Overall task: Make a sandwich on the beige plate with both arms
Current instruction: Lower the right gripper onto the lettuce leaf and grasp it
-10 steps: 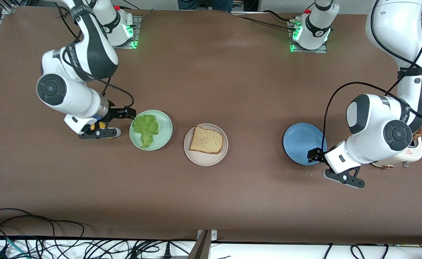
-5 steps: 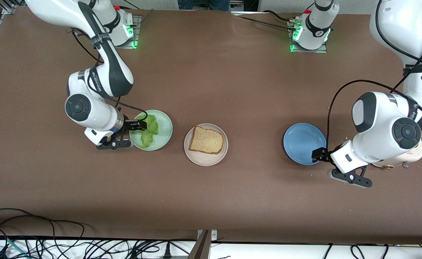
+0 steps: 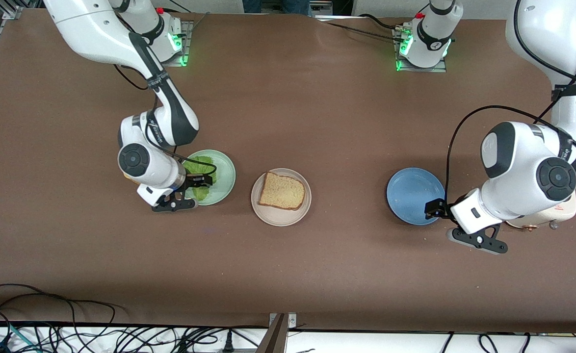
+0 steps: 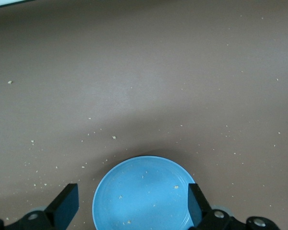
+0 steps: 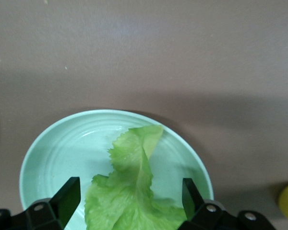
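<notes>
The beige plate (image 3: pixel 281 197), at the frame's centre, carries one bread slice (image 3: pixel 281 190). Level with it at centre-left, the right gripper (image 3: pixel 188 189) sits low over the lettuce leaf (image 5: pixel 134 191) on the mint-green plate (image 3: pixel 223 169), fingers (image 5: pixel 67 199) spread wide either side of the leaf, not gripping it. At centre-right, the left gripper (image 4: pixel 130 206) hangs over the blue plate (image 3: pixel 411 195), fingers wide apart, holding nothing, on the brown surface (image 3: pixel 317 113).

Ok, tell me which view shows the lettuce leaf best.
The right wrist view: the lettuce leaf shows on the mint-green plate between the fingers. In the front view the right arm covers part of the leaf. The left wrist view shows none of it.
</notes>
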Tool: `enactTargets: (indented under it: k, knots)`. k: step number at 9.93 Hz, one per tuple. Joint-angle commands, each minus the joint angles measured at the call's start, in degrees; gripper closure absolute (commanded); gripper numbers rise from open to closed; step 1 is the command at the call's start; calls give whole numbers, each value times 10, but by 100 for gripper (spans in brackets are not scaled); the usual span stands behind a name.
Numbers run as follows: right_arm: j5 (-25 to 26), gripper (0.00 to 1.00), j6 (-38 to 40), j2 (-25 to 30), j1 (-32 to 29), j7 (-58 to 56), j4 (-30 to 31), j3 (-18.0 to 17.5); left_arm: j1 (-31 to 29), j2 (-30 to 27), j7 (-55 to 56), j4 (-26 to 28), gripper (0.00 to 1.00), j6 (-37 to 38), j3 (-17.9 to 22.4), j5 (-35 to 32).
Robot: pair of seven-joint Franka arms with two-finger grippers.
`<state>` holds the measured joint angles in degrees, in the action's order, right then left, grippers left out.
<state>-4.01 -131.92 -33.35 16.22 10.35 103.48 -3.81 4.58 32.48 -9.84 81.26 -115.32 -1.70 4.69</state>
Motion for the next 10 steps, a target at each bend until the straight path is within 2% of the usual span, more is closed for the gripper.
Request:
enactTargets:
  k: [1,2,3,4,7,10]
  knots:
    - [6,29,-13,3,6,-12,22,5,-11,-33,21,14,0,28,1,-19]
    - [6,55,-12,3,6,-12,24,5,-26,-40,5,11,0,46,0,-18]
    - [4,86,-12,3,6,-8,23,5,-32,-45,7,15,0,48,0,-12]
    - [1,100,-12,4,6,-3,23,5,-34,-53,10,17,0,48,0,-12]
    - [-5,100,-10,8,6,15,21,5,-61,-73,11,27,0,57,3,-20]
    - [-4,100,-10,15,7,97,-4,4,-77,-97,3,26,0,77,2,-97]
